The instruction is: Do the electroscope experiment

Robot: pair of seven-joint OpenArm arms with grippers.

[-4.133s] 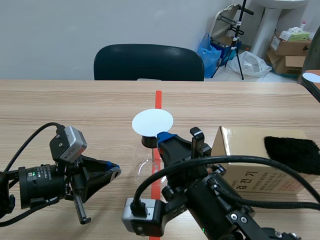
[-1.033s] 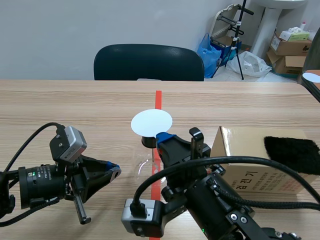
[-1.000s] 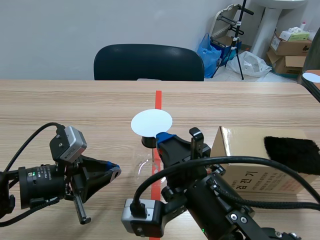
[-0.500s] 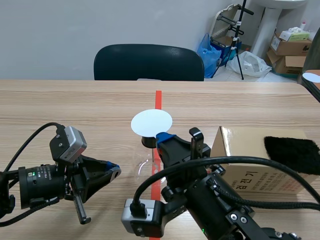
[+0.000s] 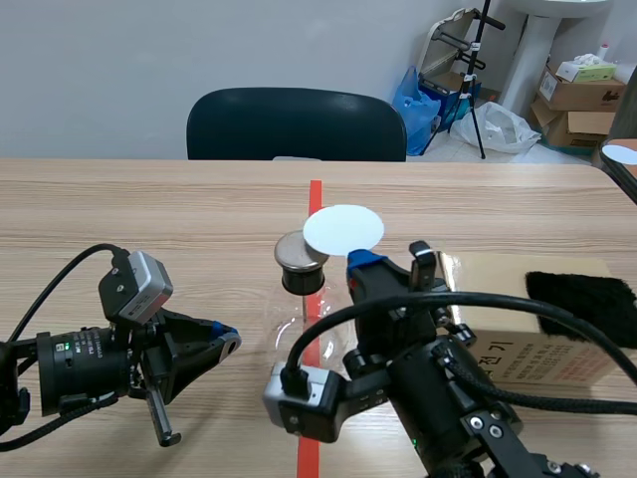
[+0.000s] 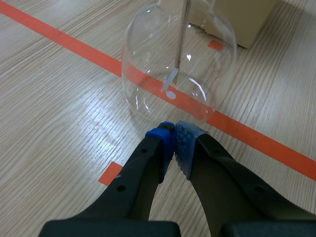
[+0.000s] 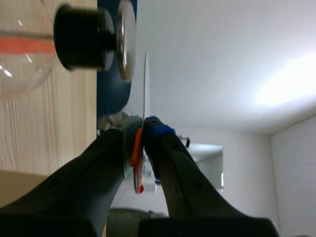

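The electroscope [image 5: 299, 324], a glass flask with a black stopper and a metal cap [image 5: 299, 251], stands mid-worktop [image 5: 149, 219] on the orange tape line [image 5: 316, 194]. A white disc [image 5: 343, 229] hangs just above the cap and off to one side, not touching it, clamped between the right gripper's [image 5: 395, 264] fingers. The left gripper [image 6: 174, 136], fingers closed on nothing, sits just beside the flask's base. The step likely calls for drawing the disc away from the cap.
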